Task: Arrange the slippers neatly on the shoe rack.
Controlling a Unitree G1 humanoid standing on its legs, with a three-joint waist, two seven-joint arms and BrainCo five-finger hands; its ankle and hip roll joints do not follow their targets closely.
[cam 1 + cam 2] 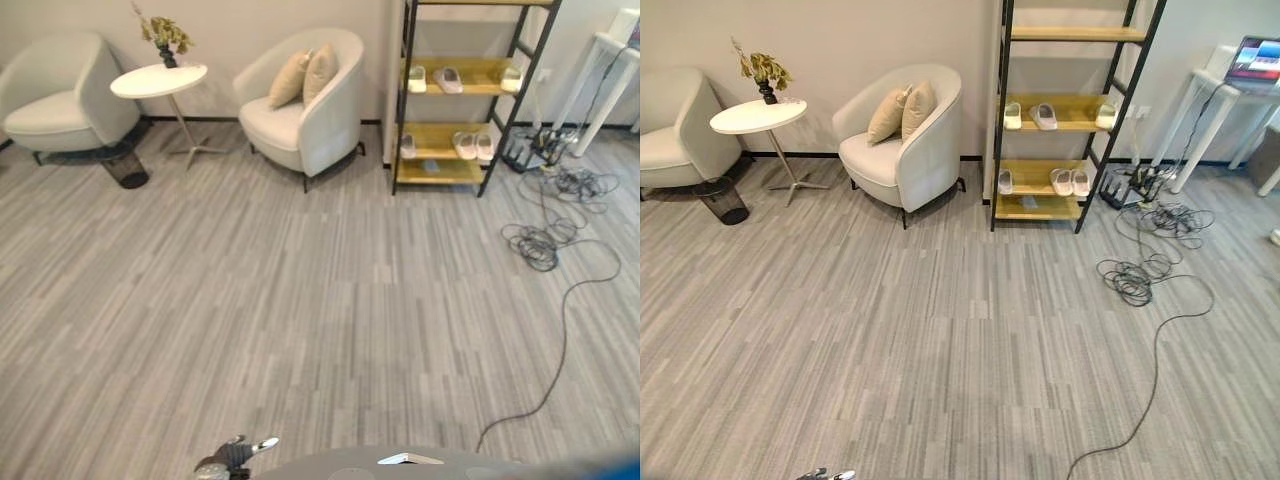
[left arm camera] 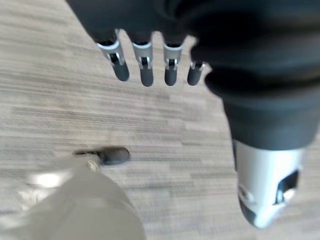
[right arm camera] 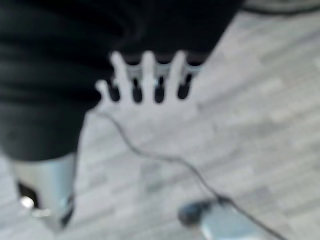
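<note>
- Shoe rack (image 1: 1072, 110): black frame w/ wooden shelves, stands vs the far wall, right of a white armchair (image 1: 902, 140).
- Slippers, all pale, already on rack: upper shelf has two unmatched ones at left-centre + one single (image 1: 1106, 114) at the right end.
- Lower shelf: one single (image 1: 1005, 181) at left, a pair (image 1: 1070, 181) side by side towards the right.
- Left hand (image 2: 145, 62): fingers straight & relaxed, holding nothing, hangs over the grey striped floor (image 1: 300, 320); also shows at the bottom edge of the left eye view.
- Right hand (image 3: 150, 77): fingers straight, spread, holding nothing, over floor too.
- Both hands well apart from the rack.
- Round white side table (image 1: 158, 80) w/ a small plant (image 1: 163, 35) left of the armchair; second armchair (image 1: 55, 95) far left, dark bin (image 1: 125, 167) by it.
- Laptop (image 1: 1255, 58) on white tabletop at far right.
</note>
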